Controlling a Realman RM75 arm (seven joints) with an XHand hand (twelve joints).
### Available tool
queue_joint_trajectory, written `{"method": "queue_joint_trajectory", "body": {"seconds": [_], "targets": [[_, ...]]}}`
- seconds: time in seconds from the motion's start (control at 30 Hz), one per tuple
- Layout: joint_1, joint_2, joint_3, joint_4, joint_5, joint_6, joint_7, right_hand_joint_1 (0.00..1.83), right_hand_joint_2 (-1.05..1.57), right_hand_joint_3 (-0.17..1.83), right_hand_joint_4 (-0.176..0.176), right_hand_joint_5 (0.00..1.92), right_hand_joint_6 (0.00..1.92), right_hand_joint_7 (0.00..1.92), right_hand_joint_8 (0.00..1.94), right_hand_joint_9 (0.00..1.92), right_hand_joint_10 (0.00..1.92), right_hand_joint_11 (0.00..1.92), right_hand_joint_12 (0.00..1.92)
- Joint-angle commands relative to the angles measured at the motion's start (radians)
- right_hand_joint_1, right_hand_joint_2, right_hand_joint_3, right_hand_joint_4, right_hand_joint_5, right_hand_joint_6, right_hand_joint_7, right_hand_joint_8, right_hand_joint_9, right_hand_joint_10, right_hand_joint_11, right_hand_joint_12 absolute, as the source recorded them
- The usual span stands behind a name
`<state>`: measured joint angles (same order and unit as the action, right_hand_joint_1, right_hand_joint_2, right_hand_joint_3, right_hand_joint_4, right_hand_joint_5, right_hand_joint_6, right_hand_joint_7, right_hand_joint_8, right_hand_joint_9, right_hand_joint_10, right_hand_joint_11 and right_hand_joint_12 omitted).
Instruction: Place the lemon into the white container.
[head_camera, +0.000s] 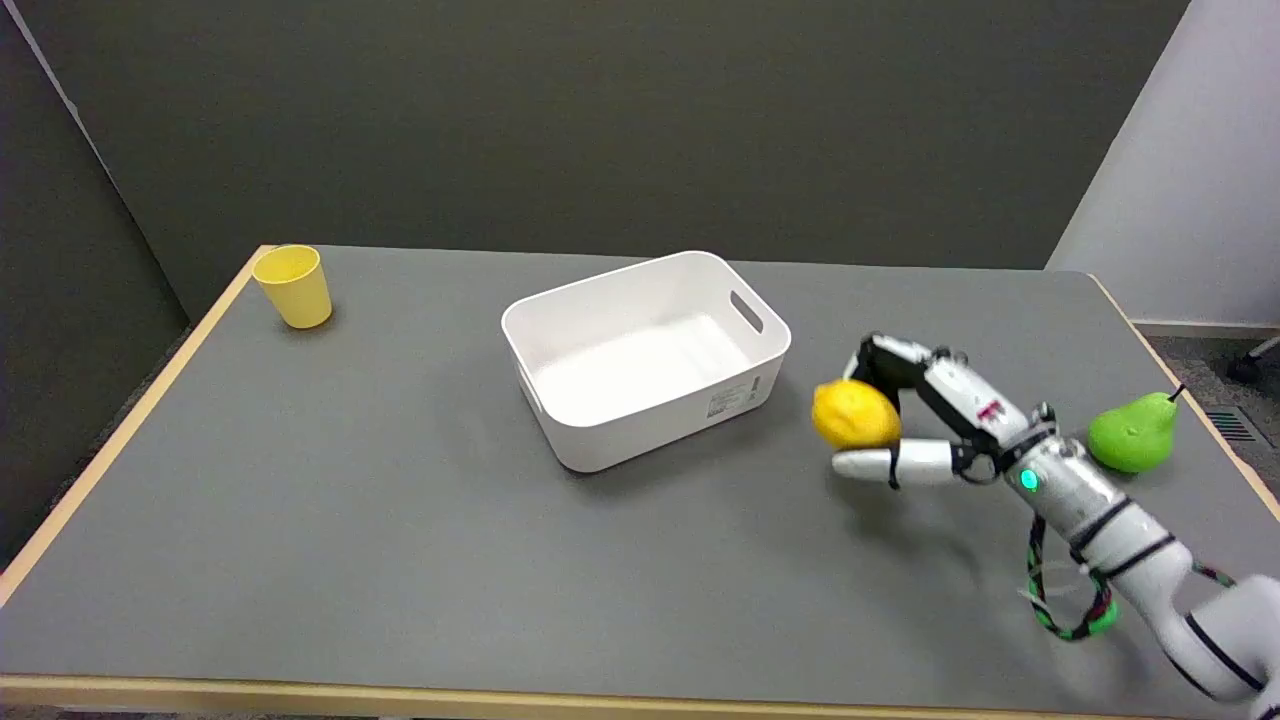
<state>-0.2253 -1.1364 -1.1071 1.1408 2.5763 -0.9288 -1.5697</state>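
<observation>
Lemon (855, 414) bright yellow, oval (dimpled skin), pinched in right robot hand (915, 420), beside white container (770, 345)

Right arm (1130, 545) reaching in from lower right, right hand (925, 420) raised above the table, fingers curled around the lemon (855, 414)

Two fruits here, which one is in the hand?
The lemon: the right hand holds it, right of the white container. The green pear lies untouched on the table, behind the arm.
</observation>
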Motion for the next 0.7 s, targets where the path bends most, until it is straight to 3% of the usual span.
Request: {"method": "queue_joint_trajectory", "body": {"seconds": [0.03,0.13,0.27,0.43,0.6,0.7], "targets": [[0.267,0.04,-0.164,0.469,0.001,0.403,-0.168,1.12,1.33,0.07,-0.162,0.43,1.6,0.69,1.73,0.76,1.82,0.25,1.92],[0.376,0.043,-0.266,0.47,0.001,0.531,-0.214,1.13,1.24,0.24,-0.176,0.53,1.65,0.59,1.68,0.76,1.84,0.18,1.92],[0.548,0.02,-0.428,0.366,-0.001,0.626,-0.238,1.13,1.24,0.25,-0.176,0.54,1.65,0.59,1.68,0.77,1.83,0.16,1.92],[0.727,-0.044,-0.588,0.096,-0.001,0.664,-0.277,1.13,1.25,0.24,-0.176,0.53,1.66,0.59,1.69,0.77,1.83,0.12,1.92],[0.719,-0.099,-0.64,-0.084,-0.001,0.662,-0.269,1.13,1.25,0.23,-0.176,0.53,1.66,0.58,1.69,0.76,1.83,0.11,1.92],[0.69,-0.128,-0.631,-0.179,0.001,0.658,-0.268,1.11,1.36,0.04,-0.163,0.42,1.61,0.69,1.74,0.75,1.82,0.18,1.92]]}}
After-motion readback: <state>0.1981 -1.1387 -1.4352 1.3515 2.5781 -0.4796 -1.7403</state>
